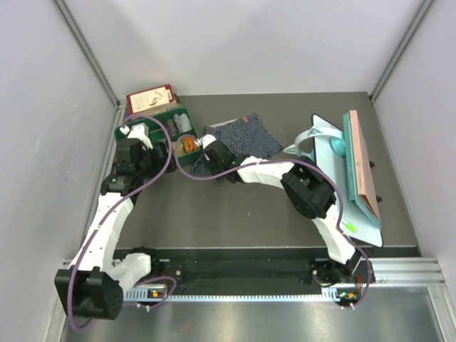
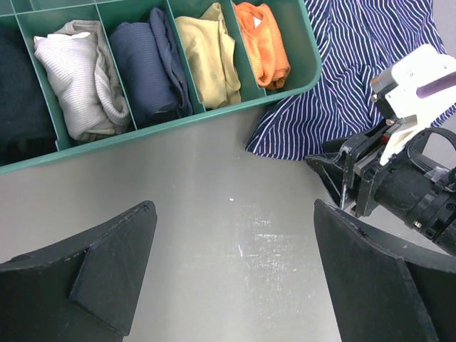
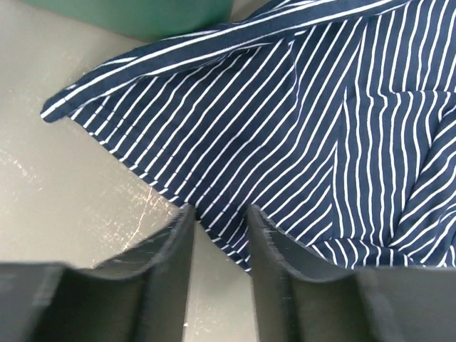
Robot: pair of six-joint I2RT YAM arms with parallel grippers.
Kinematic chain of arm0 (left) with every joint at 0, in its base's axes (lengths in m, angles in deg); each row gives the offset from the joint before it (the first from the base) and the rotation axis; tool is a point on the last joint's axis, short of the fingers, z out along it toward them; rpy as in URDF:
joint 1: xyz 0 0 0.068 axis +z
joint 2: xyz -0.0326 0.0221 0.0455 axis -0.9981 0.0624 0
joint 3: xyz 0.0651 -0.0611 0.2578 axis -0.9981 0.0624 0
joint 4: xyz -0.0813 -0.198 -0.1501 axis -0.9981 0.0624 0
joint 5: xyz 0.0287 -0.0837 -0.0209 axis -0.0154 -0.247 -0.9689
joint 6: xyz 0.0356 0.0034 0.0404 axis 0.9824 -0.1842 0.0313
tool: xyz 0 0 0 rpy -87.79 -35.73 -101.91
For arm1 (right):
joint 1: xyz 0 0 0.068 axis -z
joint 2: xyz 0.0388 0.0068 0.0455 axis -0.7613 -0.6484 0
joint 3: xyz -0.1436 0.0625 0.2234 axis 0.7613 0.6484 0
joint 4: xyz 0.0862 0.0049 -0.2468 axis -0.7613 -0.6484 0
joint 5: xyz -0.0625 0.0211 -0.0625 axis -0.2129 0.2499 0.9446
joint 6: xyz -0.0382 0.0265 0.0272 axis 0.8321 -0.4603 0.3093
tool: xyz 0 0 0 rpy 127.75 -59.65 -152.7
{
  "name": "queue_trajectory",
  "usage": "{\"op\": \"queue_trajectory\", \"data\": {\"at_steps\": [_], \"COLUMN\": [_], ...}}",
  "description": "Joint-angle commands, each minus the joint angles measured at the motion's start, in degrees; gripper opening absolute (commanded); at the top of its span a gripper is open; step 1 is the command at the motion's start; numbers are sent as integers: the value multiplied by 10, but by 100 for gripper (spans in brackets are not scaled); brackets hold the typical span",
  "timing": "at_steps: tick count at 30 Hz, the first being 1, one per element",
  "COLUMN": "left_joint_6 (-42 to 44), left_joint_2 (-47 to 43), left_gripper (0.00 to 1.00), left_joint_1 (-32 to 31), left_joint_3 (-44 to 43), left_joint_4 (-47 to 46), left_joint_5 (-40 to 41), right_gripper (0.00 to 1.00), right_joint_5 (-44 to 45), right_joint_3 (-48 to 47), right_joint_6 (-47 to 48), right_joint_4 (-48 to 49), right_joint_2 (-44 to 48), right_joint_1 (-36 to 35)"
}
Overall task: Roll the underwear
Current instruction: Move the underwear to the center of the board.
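Light, limp striped underwear (image 3: 299,142) lies flat just beside the green tray (image 2: 178,117), and its hem looks easiest to pinch. The right gripper (image 3: 219,228) stands half-closed there, its hold unclear. The left gripper (image 2: 234,210) is spread wide.

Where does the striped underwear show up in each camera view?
Top external: striped underwear lies at centre back, just right of the green tray.
Left wrist: upper right, its corner beside the tray's right end.
Right wrist: fills most of the frame; tray at top left.
Shared landmark: the green tray.
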Motion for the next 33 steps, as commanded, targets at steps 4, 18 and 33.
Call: {"op": "queue_trajectory", "data": {"at_steps": [4,18,33], "left_joint_6": [3,-5,-33], "left_joint_2": [-10,-17,6], "left_gripper": [95,95,91], "left_joint_1": [2,-4,-44], "left_joint_3": [1,4,1], "left_joint_4": [-28,-28,-10], "left_joint_5": [-10,-24,-28], "right_gripper": [16,0,0], "right_joint_5": [9,-55,-65], "right_joint_3": [37,187,424], "right_joint_6": [1,-39,-142], "right_joint_4": [-32,6,-52], "right_joint_2": [-4,126,325], "right_joint_1": [-4,-7,-87]}}
